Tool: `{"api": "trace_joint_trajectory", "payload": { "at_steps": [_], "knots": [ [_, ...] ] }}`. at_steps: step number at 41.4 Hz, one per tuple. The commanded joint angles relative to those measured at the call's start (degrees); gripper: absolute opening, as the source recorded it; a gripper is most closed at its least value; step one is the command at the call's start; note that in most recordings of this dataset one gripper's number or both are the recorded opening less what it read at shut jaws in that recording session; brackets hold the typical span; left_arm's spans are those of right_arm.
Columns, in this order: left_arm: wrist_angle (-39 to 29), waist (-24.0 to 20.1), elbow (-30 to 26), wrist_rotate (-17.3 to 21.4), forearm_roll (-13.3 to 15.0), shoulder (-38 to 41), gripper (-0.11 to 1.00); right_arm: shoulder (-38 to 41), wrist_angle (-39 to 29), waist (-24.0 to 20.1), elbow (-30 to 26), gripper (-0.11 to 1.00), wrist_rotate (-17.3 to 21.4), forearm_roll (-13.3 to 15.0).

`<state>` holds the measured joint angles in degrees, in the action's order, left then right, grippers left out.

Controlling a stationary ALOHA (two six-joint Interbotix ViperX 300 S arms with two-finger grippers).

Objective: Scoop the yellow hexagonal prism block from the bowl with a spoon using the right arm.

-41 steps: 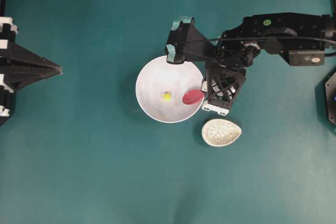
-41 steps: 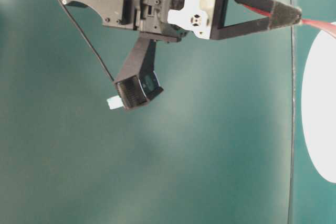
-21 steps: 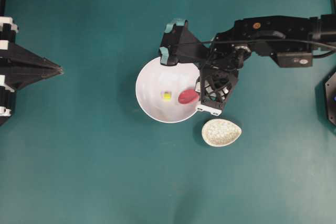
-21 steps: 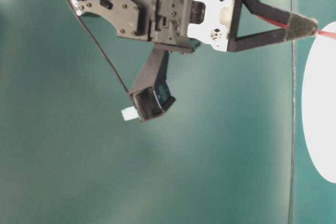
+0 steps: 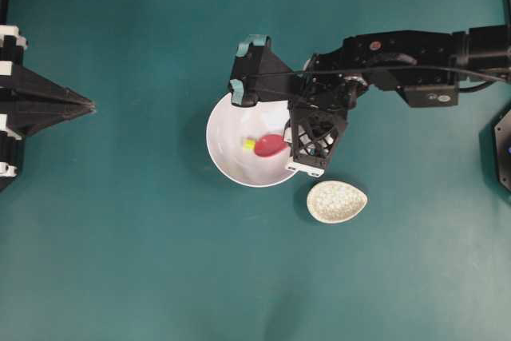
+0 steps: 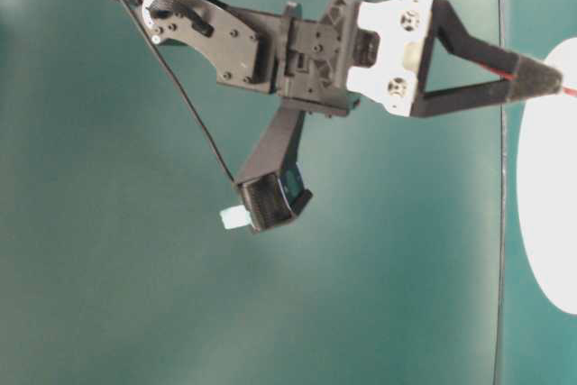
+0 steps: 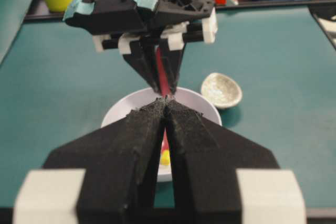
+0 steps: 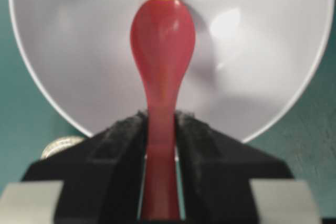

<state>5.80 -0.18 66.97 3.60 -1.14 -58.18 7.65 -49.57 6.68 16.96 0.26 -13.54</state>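
The right gripper (image 8: 160,124) is clamped tight on the handle of the spoon (image 5: 270,145), whose scoop lies inside the bowl (image 5: 227,161) with its tip touching the yellow hexagonal prism block (image 5: 248,144) near the bowl's centre. The gripper's body overhangs the bowl's rim at 3 o'clock. A speckled egg-shaped rest (image 5: 336,201) sits just outside the bowl at 4 o'clock. The left gripper (image 5: 86,105), jaws pressed together and empty, waits well apart at 9 o'clock.

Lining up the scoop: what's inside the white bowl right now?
Inside the white bowl lie the yellow block and the red spoon's scoop, its tip at the block. Whether they touch is unclear; the arm covers the bowl's right rim.
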Motion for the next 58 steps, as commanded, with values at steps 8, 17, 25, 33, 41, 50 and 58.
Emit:
{"api": "trace_joint_trajectory", "payload": {
  "at_steps": [8,17,25,33,41,50,58],
  "knots": [
    [0.7,0.0,-1.67,0.09,-0.18,0.26,0.06,-0.26,4.75,-0.18,-1.32,0.25,-0.18,-0.26],
    [0.7,0.0,-1.67,0.09,-0.26,0.26,0.06,0.0,9.23,-0.18,-1.32,0.25,-0.26,-0.18],
    [0.7,0.0,-1.76,0.09,-0.18,0.26,0.06,0.0,12.48,-0.18,-0.79,0.25,-0.44,0.0],
    [0.7,0.0,-1.67,0.09,-0.26,0.26,0.06,0.0,15.29,-0.26,-0.62,0.25,-1.05,0.0],
    [1.23,0.0,-1.76,0.09,-0.18,0.26,0.06,-0.09,17.14,-0.18,-0.53,0.25,-1.05,0.26],
    [1.23,0.0,-1.67,0.09,-0.18,0.26,0.06,-0.09,18.63,-0.26,-0.53,0.25,-1.05,0.44],
    [1.32,0.0,-1.76,0.09,-0.18,0.26,0.06,-0.44,18.72,-0.18,-0.44,0.25,-1.05,0.44]
  ]
}}
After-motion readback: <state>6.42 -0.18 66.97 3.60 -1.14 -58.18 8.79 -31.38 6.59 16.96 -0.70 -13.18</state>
